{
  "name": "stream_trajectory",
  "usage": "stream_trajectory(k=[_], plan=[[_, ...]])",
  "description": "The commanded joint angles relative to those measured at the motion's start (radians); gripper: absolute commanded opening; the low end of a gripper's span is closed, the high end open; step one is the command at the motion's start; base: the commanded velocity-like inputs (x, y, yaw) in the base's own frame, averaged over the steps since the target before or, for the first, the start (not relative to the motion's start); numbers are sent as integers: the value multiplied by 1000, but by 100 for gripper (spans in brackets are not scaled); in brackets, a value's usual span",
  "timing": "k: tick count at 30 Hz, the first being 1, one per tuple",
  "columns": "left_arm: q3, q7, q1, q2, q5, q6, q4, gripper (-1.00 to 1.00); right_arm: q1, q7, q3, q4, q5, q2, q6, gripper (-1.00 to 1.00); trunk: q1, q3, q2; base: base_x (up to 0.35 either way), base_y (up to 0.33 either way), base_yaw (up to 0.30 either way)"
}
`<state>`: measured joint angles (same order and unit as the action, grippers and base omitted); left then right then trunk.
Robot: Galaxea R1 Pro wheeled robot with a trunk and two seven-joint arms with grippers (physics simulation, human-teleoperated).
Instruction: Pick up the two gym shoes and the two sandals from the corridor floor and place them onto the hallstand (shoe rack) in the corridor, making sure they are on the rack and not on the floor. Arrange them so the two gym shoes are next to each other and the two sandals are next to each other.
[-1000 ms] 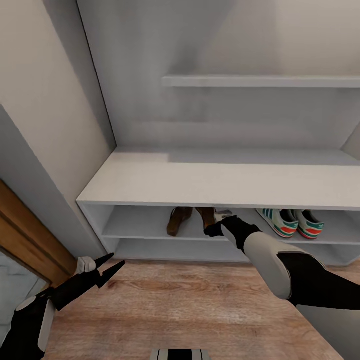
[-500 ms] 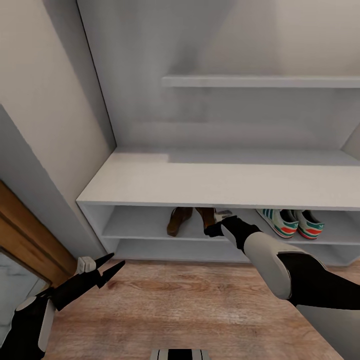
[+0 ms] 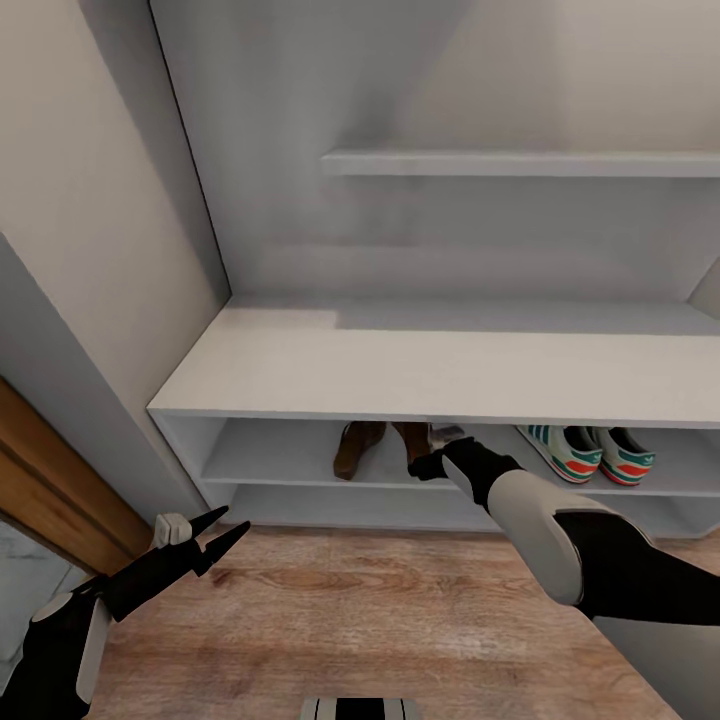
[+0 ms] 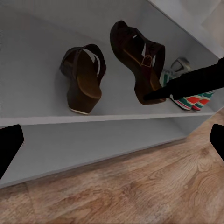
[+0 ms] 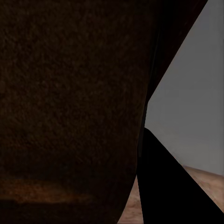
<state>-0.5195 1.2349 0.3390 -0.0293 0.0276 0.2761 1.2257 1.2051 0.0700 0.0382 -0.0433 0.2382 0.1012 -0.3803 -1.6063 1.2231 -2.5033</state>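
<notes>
Low at my left side, my left gripper (image 3: 225, 531) hangs just above the corridor floor (image 3: 380, 600) with its two black fingers spread apart and nothing between them; it points toward the hallstand (image 3: 440, 370), whose pale grey tabletop lies bare under a wall shelf (image 3: 520, 163); the wood-grain planks run up to the foot of the rack; beneath the tabletop, on the upper of the two open shoe shelves, the left sandal (image 3: 357, 447) sits flat, its tan footbed showing in my left wrist view (image 4: 84, 79); just beside it, to its right, the second sandal (image 4: 140, 65) stands tipped on its side, buckle and strap facing out, its sole on the shelf board; my right arm reaches in from the right across the floor, and my right gripper (image 3: 432, 452) is under the tabletop right at this second sandal; one black finger (image 4: 186, 85) lies against the sandal's heel end, and my right wrist view has dark brown leather (image 5: 70, 102) pressed close before the lens; whether the fingers are clamped on the sandal I cannot tell, since the tabletop edge and the leather hide them; farther right on the same shelf, the two gym shoes (image 3: 585, 452) stand side by side, heels outward, near but apart from the sandals.
</notes>
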Motion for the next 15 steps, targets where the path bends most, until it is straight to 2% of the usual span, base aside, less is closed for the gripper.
stream_trajectory(k=[1,15], plan=[[0,0,0,0,0,0,0,100,0,-1,0,0,-3,0,0,-100,0,0,0,0,0,0],[0,0,0,0,0,0,0,100,-4,-1,0,0,-3,0,0,-100,0,0,0,0,0,0]])
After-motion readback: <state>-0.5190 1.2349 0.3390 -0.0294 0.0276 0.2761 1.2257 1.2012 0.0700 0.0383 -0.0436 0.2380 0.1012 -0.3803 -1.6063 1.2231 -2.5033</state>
